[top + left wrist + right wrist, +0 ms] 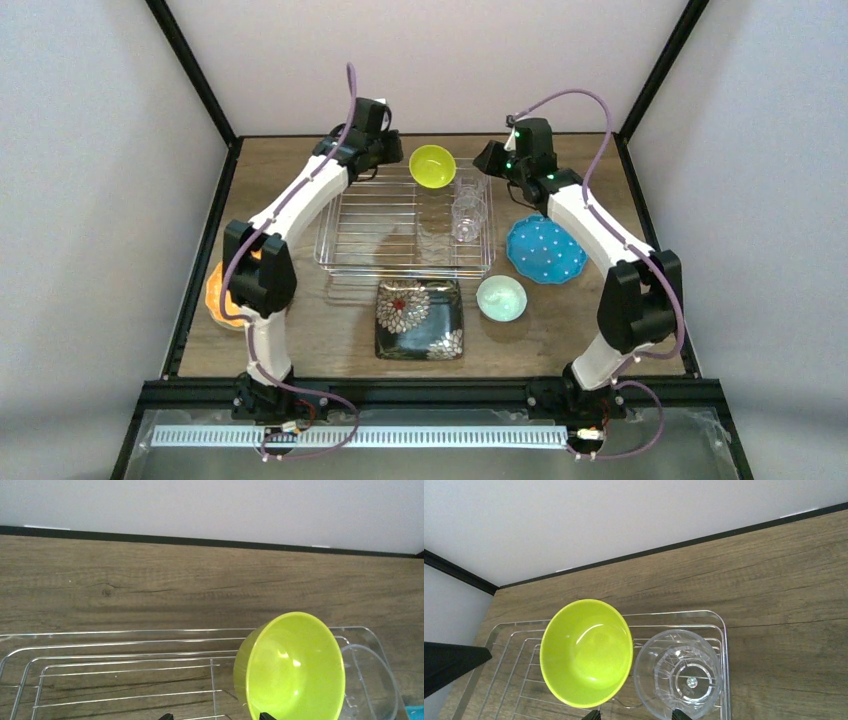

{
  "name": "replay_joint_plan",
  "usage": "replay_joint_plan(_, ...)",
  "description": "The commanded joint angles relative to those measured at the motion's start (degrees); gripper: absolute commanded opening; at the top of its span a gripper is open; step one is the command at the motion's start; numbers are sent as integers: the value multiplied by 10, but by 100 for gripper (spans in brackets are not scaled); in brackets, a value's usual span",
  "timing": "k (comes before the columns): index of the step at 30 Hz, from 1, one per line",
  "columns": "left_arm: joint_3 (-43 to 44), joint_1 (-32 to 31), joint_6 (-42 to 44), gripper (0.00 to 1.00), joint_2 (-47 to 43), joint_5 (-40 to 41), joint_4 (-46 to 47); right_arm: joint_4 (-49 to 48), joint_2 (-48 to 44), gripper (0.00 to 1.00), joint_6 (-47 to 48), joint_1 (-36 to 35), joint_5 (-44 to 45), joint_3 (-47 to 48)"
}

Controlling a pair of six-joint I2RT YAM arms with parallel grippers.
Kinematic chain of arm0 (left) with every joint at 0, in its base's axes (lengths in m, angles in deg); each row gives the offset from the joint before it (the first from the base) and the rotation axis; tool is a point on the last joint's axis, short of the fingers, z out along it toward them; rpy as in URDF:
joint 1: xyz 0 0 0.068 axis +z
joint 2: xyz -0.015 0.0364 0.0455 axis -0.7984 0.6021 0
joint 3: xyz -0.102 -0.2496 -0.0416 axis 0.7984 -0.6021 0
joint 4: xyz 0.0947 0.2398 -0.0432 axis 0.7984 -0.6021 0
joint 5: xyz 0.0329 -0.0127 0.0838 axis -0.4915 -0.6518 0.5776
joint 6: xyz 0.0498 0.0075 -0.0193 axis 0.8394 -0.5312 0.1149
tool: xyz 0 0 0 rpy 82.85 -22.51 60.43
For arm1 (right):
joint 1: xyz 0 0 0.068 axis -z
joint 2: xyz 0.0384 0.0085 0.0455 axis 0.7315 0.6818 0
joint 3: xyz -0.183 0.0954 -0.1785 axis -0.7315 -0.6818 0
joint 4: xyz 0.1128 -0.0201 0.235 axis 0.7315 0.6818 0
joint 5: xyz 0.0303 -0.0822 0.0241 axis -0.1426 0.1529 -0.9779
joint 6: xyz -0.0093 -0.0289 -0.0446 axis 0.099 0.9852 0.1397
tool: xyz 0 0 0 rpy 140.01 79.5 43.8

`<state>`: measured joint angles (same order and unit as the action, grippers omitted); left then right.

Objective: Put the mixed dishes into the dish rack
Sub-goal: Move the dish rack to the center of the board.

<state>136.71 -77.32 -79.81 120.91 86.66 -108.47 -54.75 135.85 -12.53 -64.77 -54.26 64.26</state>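
I had the yellow bowl [432,166] tilted at the far edge of the rack [322,240], and the clear cups [468,215] stood along the rack's right end, just beside it. The left gripper [385,150] hovered by the bowl with its fingers spread wide and nothing between them. The right gripper [495,158] hung over the far cup, fingers apart and, as far as its wrist view showed me, not clamped on the glass. Not yet loaded were the blue plate [545,250] right of the rack, the mint bowl [501,298] near it, the black plate [419,318] in front, and the orange plate [215,295] half hidden under the left arm. The yellow bowl looked like smooth, glossy plastic: light, stiff, and apt to slide on wire, so I would pinch its rim with one finger inside. The cups were patterned glass, slick and breakable, best taken gently across the wall near the lip. The plates I judged ceramic, heavier, and lying flat on the wood-grain table [330,340], so only the rim offered a hold. The black plate was square with rounded corners, and the blue one seemed wavy-edged.
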Motion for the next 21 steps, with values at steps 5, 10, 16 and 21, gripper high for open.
replay_joint_plan(5, -5, 0, 18, 100, 31, -29, 6, 18, 42, 84, 28, -1, 5, 41)
replay_joint_plan(10, -3, 0, 17, 100, 35, -28, 12, 34, 60, 84, 40, -1, 19, 57)
replay_joint_plan(16, -3, 0, 14, 100, 20, -8, 4, 40, 70, 84, 38, 23, 14, 53)
replay_joint_plan(21, -31, -1, -8, 100, -7, 24, -10, 59, 81, 83, 48, 43, 4, 63)
